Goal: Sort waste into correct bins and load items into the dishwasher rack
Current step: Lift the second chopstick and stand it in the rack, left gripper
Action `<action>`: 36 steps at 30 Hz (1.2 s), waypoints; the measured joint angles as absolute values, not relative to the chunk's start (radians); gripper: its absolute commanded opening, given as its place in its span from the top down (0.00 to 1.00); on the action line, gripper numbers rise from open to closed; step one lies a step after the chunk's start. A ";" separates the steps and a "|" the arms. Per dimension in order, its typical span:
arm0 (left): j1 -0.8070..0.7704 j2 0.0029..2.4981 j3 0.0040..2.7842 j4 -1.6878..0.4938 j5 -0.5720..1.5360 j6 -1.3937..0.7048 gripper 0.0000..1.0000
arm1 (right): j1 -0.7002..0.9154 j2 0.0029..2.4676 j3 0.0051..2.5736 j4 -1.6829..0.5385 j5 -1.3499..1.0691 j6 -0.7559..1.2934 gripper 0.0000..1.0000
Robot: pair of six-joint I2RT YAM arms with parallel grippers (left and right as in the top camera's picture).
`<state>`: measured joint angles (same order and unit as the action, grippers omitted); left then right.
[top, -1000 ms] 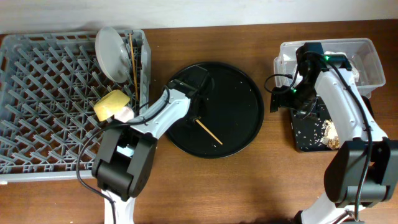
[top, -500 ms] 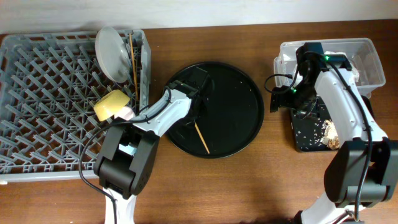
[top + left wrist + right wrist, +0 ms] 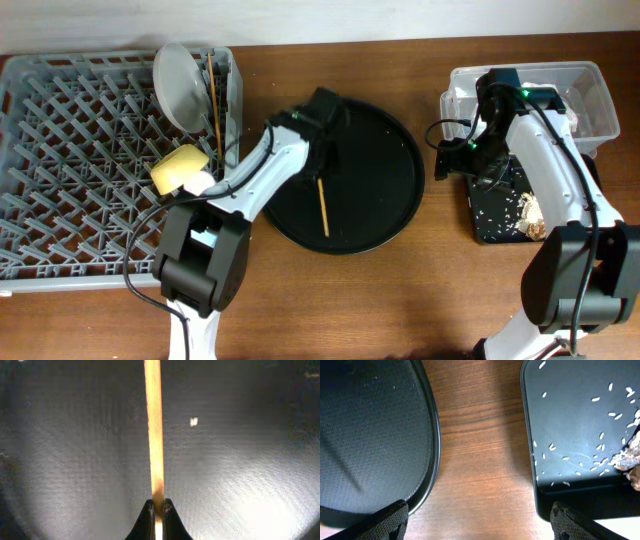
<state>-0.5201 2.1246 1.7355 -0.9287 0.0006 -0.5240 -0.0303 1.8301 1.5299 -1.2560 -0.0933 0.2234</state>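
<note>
My left gripper [image 3: 319, 173] is shut on one end of a wooden chopstick [image 3: 323, 207] over the large round black tray [image 3: 385, 190]. In the left wrist view the chopstick [image 3: 155, 435] runs straight up from the pinched fingertips of the left gripper [image 3: 157, 510]. A second chopstick [image 3: 215, 110] stands in the grey dishwasher rack [image 3: 90, 170] beside the upright grey-green plate [image 3: 180, 85]. The yellow bowl [image 3: 178, 168] sits in the rack too. My right gripper [image 3: 455, 160] hangs open over bare table, and the right wrist view shows nothing between the fingers of that right gripper [image 3: 479, 522].
A clear plastic box [image 3: 590, 95] stands at the far right. In front of it lies a shallow black tray [image 3: 495, 215] with scattered crumbs and beige food scraps [image 3: 533, 212]. The right wrist view shows the round tray's rim [image 3: 432, 435] and the shallow tray [image 3: 570, 420].
My left gripper closed on the chopstick and drew back toward the far side of the round tray. The chopstick swung from diagonal to nearly straight. The right arm stayed still.
</note>
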 measured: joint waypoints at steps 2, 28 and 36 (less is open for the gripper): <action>-0.514 2.125 1.862 -0.984 -0.004 -0.408 0.98 | -0.030 1.830 1.530 -1.256 -0.093 0.223 0.08; -0.089 2.179 2.105 -0.944 -0.128 0.036 0.25 | -0.030 1.830 1.530 -1.257 -0.090 0.223 0.08; -0.089 2.182 2.126 -0.956 -0.128 0.030 0.16 | -0.030 1.830 1.530 -1.243 -0.090 0.214 0.14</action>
